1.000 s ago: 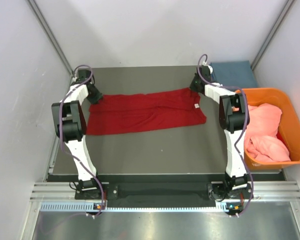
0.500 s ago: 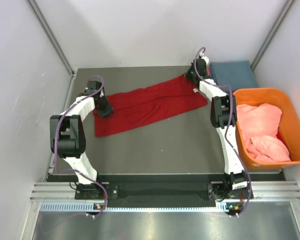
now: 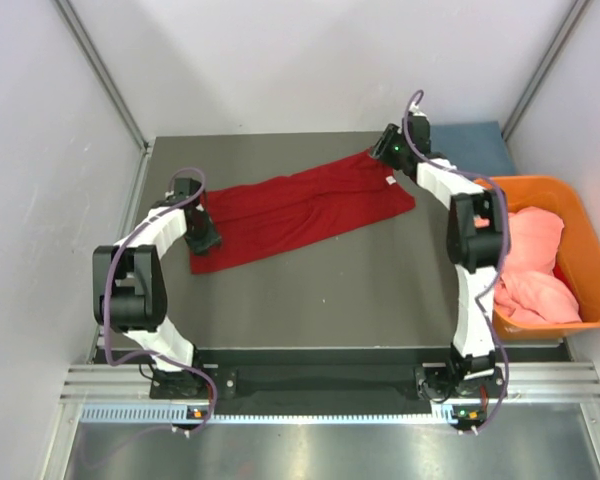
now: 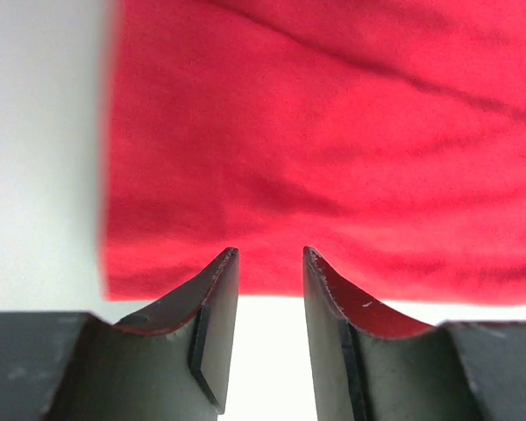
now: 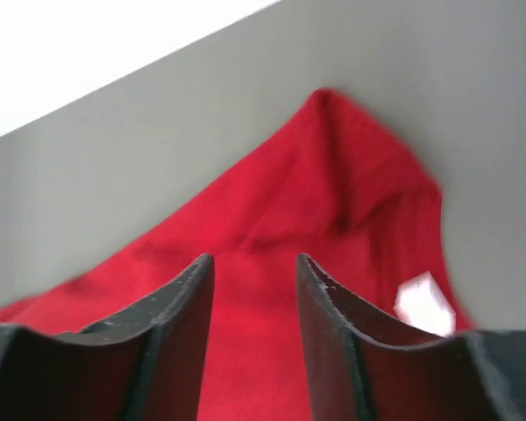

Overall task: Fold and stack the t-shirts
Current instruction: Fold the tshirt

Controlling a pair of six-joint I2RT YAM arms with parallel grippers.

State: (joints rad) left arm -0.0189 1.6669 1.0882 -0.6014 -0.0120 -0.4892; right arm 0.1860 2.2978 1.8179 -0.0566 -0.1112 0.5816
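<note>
A deep red t-shirt (image 3: 300,205), folded into a long strip, lies slantwise on the table (image 3: 330,290), with its white neck label (image 3: 391,182) at the far right end. My left gripper (image 3: 205,240) is at the strip's near left end. In the left wrist view it (image 4: 270,254) stands open, with bare table between the fingers and the red t-shirt (image 4: 333,132) just past the tips. My right gripper (image 3: 385,152) hovers over the far right end. It (image 5: 254,259) is open above the red cloth (image 5: 316,193), beside the label (image 5: 423,303).
An orange tub (image 3: 535,183) at the right edge holds a crumpled salmon-pink t-shirt (image 3: 530,265). A folded blue t-shirt (image 3: 465,145) lies at the back right corner. White walls close in the table on three sides.
The red shirt has swung from lying level to slanting, its right end farther back. The right gripper has opened and let go of it. The left gripper has drawn back toward the near left end.
</note>
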